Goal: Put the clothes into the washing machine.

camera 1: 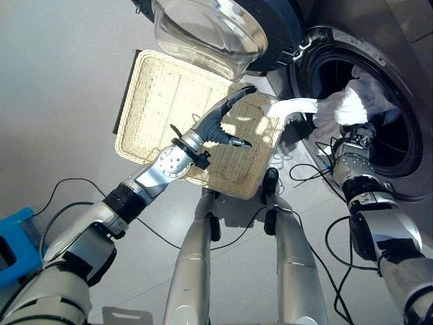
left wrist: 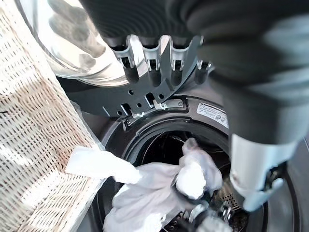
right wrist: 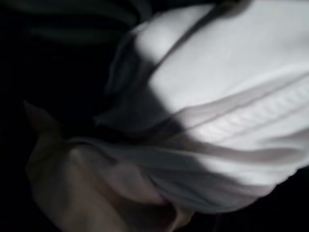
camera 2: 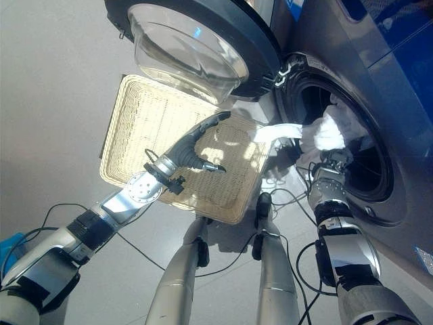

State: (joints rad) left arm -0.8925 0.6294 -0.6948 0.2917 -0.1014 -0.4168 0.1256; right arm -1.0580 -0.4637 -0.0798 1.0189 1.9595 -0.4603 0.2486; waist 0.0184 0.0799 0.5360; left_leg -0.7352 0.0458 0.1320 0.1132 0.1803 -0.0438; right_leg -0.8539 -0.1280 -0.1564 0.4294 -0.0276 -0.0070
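white clothes [camera 1: 352, 105] bunched in the mouth of the washing machine [camera 1: 399, 81], part inside the drum, one strip/sleeve trailing out over the door seal toward the wicker basket [camera 1: 162, 101], its end lying on the basket's near corner. in the right wrist view the white cloth [right wrist: 231, 111] sits right against the cam, folds and a ribbed seam visible, dark drum behind.

right hand [camera 1: 357, 135] is at the drum opening directly under the bundle, cloth draped over it; fingers buried in fabric, so can't tell if they're curled on it or straight. the left wrist view shows the same bundle [left wrist: 193, 176] w/ the back of the right hand just showing below it.

left hand [camera 1: 223, 125] hovers above the basket, fingers [camera 1: 238, 97] straight-ish and spread, thumb [camera 1: 237, 141] apart, holding nothing. tips point toward the trailing strip, near it but not touching. own wrist view: fingers [left wrist: 150, 65] extended in a row, nothing between them and thumb; machine opening lies past the fingertips.

round glass door [camera 1: 210, 30] of the machine swung open, sits beyond the left fingertips, above the basket's far edge. basket rests on grey floor [camera 1: 61, 81] just beside the machine front.
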